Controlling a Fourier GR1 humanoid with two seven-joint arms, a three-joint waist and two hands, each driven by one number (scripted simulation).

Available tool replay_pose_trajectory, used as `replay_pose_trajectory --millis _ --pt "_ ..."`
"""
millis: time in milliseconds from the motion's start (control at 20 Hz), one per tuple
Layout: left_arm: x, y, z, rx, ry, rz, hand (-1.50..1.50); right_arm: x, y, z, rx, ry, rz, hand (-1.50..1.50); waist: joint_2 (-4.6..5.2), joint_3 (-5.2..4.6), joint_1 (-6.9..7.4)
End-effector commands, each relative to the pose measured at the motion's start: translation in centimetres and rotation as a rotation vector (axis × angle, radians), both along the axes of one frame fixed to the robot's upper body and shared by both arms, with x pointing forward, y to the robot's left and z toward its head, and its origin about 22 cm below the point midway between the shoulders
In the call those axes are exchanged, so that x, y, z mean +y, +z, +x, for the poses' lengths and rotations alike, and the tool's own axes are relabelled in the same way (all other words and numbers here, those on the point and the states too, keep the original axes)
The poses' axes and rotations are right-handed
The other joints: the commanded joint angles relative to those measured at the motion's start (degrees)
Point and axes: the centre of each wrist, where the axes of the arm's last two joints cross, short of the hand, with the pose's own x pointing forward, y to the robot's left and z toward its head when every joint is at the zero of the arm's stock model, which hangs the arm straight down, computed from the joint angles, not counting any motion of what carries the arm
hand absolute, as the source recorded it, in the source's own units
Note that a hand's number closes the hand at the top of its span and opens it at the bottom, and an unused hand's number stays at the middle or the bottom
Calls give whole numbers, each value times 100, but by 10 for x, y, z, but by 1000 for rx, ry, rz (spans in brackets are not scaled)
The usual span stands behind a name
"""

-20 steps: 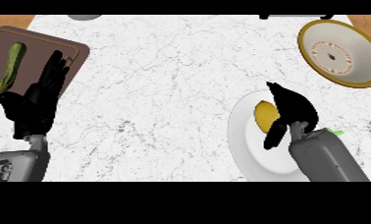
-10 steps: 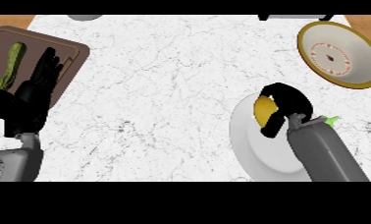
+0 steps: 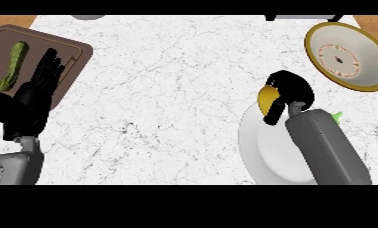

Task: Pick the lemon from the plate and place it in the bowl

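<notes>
right hand [image 3: 289, 92] has curled down around lemon [image 3: 266, 99] on plate [image 3: 269, 157] since a second ago | grasp formed, lift begun | left hand [image 3: 35, 99] open, resting | bowl [image 3: 341, 56] awaits

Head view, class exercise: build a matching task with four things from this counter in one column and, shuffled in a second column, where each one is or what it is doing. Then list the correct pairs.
Column 1
1. lemon
2. bowl
3. left hand
4. green vegetable

Column 2
A. lies on the brown board at the far left
B. stands at the right edge, beyond the plate
C. is held up over the plate's far edge, with the right hand curled round it
D. open, fingers straight, resting over the board's near edge

Pairs: 1-C, 2-B, 3-D, 4-A
</notes>
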Motion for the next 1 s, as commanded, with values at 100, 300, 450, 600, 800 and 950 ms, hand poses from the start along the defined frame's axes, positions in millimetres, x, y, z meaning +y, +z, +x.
replay_pose_trajectory --millis 100,300,450,600,800,950 --pt "-22 5 13 -40 -61 4 0 -9 45 63 -81 -316 -21 150 217 52 363" --pt "-22 11 12 -16 -74 2 0 16 70 88 -188 -374 -88 150 172 50 424" --pt "-22 3 9 -15 -53 13 0 5 93 100 -285 -402 -195 150 143 45 310" --pt "-3 7 9 -3 -22 14 0 3 134 106 -462 -456 -276 150 96 38 227" --pt "-9 -3 5 -9 -37 5 0 15 176 111 -680 -543 -308 150 88 36 176" --pt "-24 -13 3 9 -29 3 0 37 184 113 -751 -577 -231 150 75 39 118"
